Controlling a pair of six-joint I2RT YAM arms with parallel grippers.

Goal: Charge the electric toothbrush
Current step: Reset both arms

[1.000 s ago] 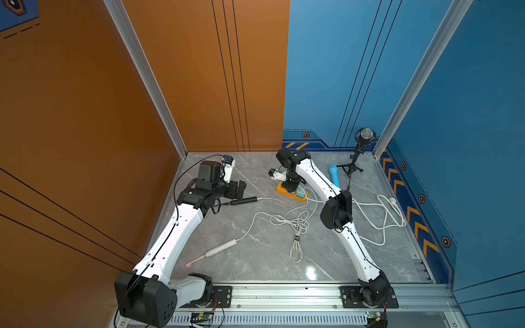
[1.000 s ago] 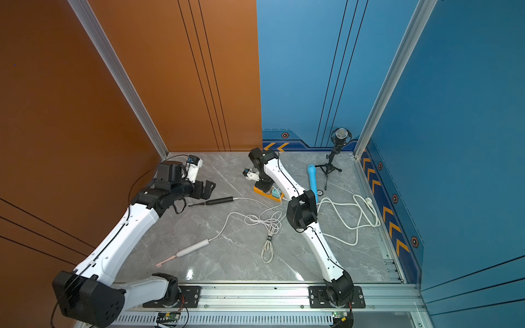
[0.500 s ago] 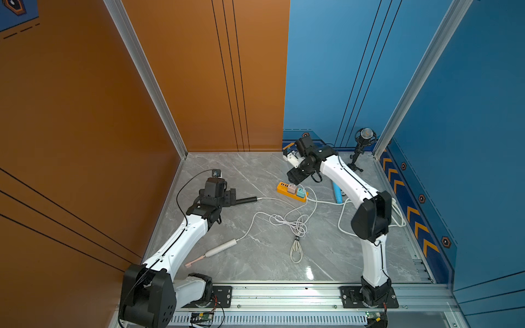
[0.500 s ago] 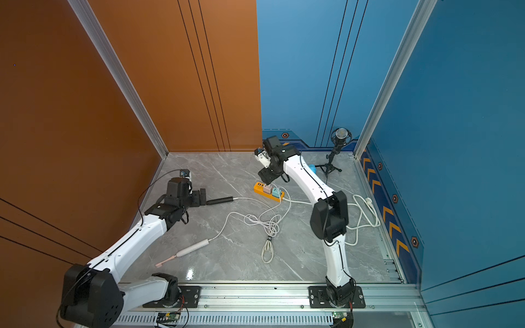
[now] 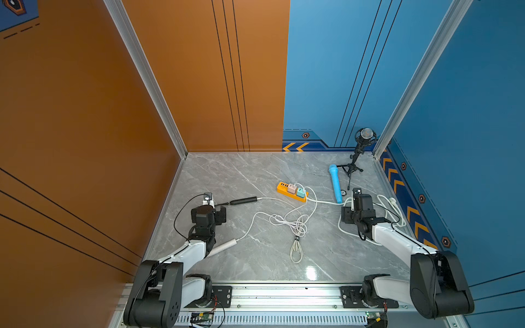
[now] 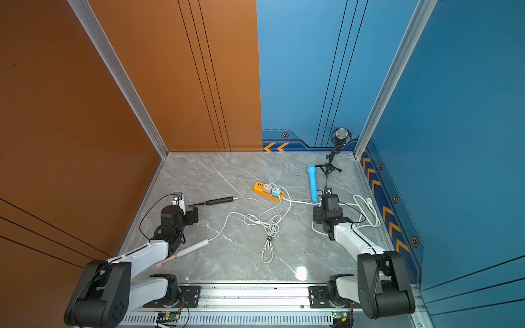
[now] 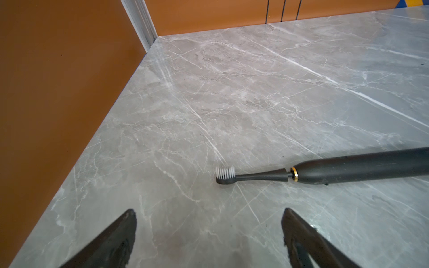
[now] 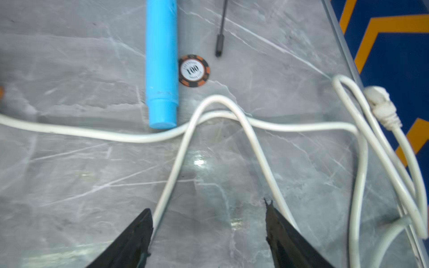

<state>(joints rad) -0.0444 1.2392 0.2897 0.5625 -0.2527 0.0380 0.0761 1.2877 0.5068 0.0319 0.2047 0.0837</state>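
My left claw (image 7: 209, 215) and right claw (image 8: 207, 208) gape, released. The black toothbrush (image 7: 348, 168) looks light, rigid, slick; I'd pinch its thick handle mid-length.

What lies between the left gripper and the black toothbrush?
Only bare tabletop: in the left wrist view nothing lies between the open left gripper and the black toothbrush.
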